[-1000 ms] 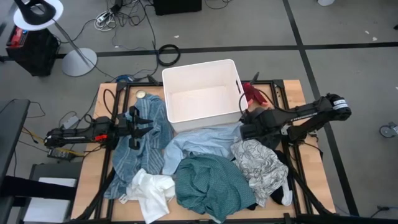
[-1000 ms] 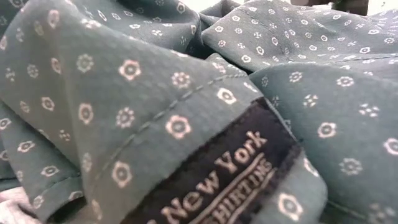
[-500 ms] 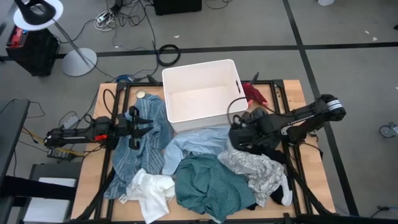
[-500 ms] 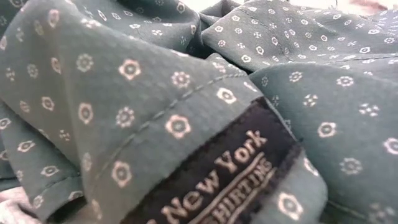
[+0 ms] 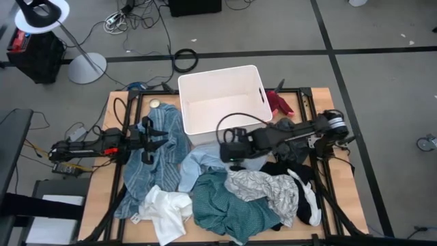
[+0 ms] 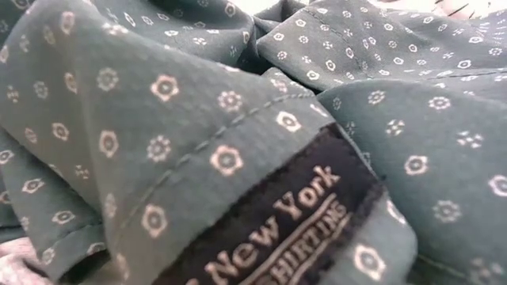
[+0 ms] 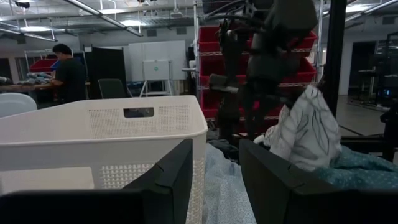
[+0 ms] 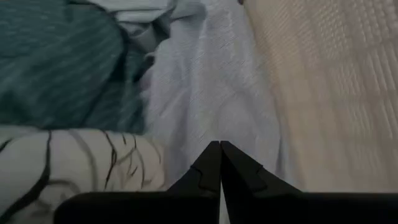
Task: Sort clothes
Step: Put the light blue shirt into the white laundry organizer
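Note:
My right gripper (image 5: 229, 152) reaches across the table's middle, just in front of the white bin (image 5: 184, 85), and is shut on the white garment with black leaf print (image 5: 263, 188). It hovers over the light blue garment (image 5: 205, 158). The teal shirt (image 5: 218, 201) lies at the near middle and fills the low view (image 6: 198, 119). My left gripper (image 5: 147, 140) is open and empty over the denim-blue garment (image 5: 153, 167) at the left. A plain white garment (image 5: 164, 208), a black garment (image 5: 290, 167), a white sock (image 5: 308, 201) and a red garment (image 5: 278, 102) lie around. My right gripper holds the leaf-print garment by one end (image 8: 124, 165), its fingers (image 8: 211, 163) closed tip to tip; the fingers hide the exact place of contact. The cloth hangs bunched below the gripper (image 7: 305, 130), and its far part (image 5: 273, 195) trails over the teal shirt.
The white bin stands at the table's far middle, its wall close beside my right gripper (image 8: 336, 81). Clothes cover most of the near half of the table. A person (image 7: 68, 71) stands far off in the room.
My right gripper has gone toward the table's left edge, along the front of the bin, pulling the leaf-print garment with it. The garment has slid left across the teal shirt and stretched out, uncovering the black garment at the right.

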